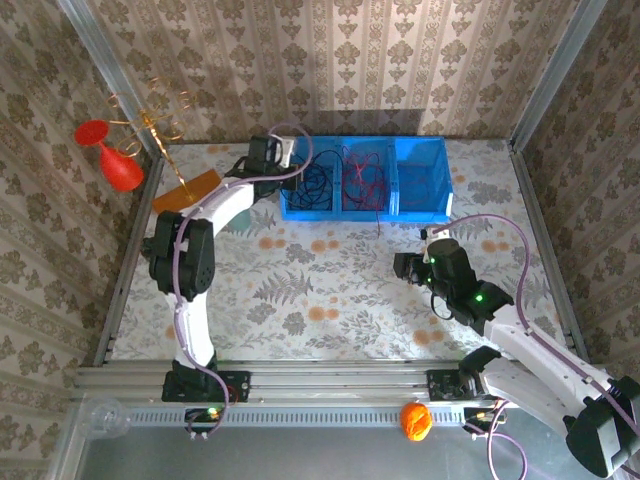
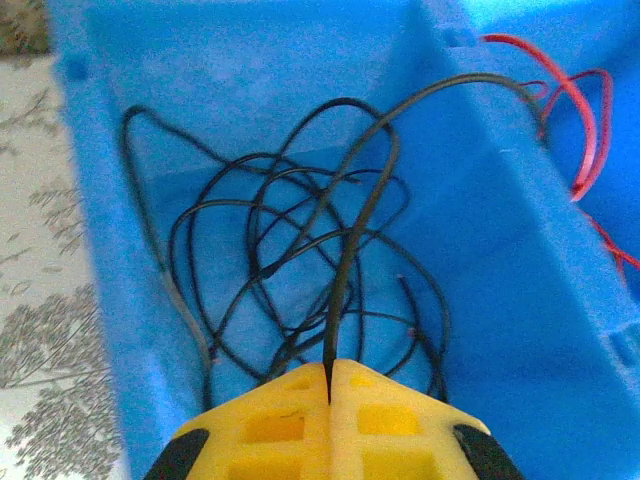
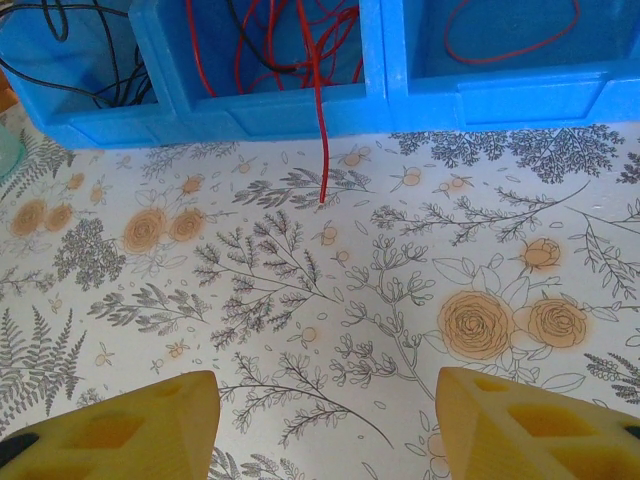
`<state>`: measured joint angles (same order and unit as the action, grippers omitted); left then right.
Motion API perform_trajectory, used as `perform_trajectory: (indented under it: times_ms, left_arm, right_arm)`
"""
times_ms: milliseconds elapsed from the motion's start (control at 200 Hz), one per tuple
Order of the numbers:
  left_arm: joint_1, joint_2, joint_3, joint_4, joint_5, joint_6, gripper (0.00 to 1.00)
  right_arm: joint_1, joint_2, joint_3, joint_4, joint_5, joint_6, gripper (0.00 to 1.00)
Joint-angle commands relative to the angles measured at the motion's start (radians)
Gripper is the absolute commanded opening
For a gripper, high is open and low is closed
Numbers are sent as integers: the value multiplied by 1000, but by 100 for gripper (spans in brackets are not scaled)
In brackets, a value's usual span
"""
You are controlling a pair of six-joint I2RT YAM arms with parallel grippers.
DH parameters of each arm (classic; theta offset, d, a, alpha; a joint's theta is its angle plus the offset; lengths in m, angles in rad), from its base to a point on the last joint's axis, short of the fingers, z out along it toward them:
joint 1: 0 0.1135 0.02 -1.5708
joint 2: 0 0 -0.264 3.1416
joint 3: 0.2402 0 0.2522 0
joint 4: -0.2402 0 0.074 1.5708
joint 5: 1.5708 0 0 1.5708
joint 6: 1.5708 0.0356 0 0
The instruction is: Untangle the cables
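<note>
A: Left fingers (image 2: 275, 425) pinch a black cable (image 2: 352, 250), centre frame, over the bin's (image 2: 520, 300) left compartment; right fingers (image 3: 130, 420) gape.
B: Mid-sorting, I'd say. Next: draw it slowly clear of the tangle.

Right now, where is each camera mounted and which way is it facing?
Top external: above and behind the arms, looking down on the table; both arms show, left gripper at the blue bin, right gripper over the table.
Left wrist: looks into the bin's left compartment at black cables; its fingers shut on one black cable.
Right wrist: low, facing the bin's front; its fingers apart.
Shared: top and right wrist both show the red cable trailing onto the table.
</note>
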<state>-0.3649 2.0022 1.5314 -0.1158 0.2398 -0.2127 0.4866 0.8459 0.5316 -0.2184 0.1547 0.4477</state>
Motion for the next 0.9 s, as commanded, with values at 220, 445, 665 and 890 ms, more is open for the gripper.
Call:
perform_trajectory:
  times_ms: [220,445,665,890]
  left_arm:
    - [-7,-168,34,25,141,-10,0]
    - [-27,-266,77,11,206,10,0]
    - [-35,-347,81,20,164,22,0]
    - [-28,-399,78,29,122,47,0]
  right_arm:
    - [-5,-4,-6,-7,28,-5,61]
    - [-5,-3,-7,-3,26,-1,60]
    - [-5,-4,-7,-4,19,5,60]
    - [-5,-2,-12,2,13,8,60]
